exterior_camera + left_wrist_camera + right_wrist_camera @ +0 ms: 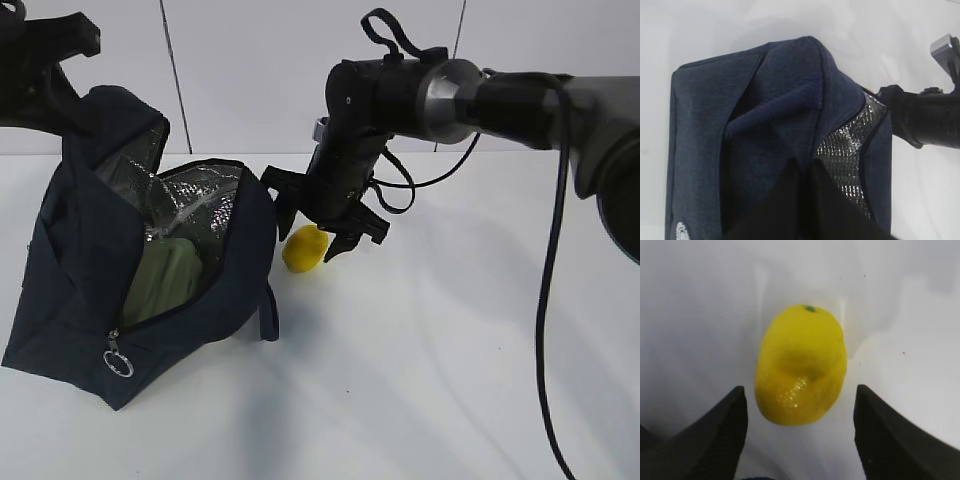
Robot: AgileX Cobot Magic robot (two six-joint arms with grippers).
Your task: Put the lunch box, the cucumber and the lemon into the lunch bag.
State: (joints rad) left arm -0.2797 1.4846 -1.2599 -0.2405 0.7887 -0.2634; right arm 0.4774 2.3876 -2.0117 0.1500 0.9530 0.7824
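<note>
Lemon (305, 249) lies on the white table (430, 350), just right of the lunch bag (90, 300) and apart from its side wall. Right gripper (320, 235) hangs directly above it, jaws spread wide, one black finger on either side of the fruit. In the right wrist view the lemon (801, 365) sits between the two fingertips (720, 435) with clear gaps on both sides; no contact visible. Small green stem mark points away from the camera.

Lunch bag rests on its side at the left of the table, mouth open upward, silver foil lining (190, 200) exposed. Pale green lid of the lunch box (165, 280) shows inside the opening. Zipper ring pull (118, 362) hangs at the lower front edge. Cucumber not seen in any view.

Left gripper (805, 200) appears in its wrist view only as dark shapes at the bottom edge, pressed together on the bag's navy fabric (775, 120) near the rim, holding the flap raised. From outside, the left arm (40, 70) reaches down to the top rear of the bag.
</note>
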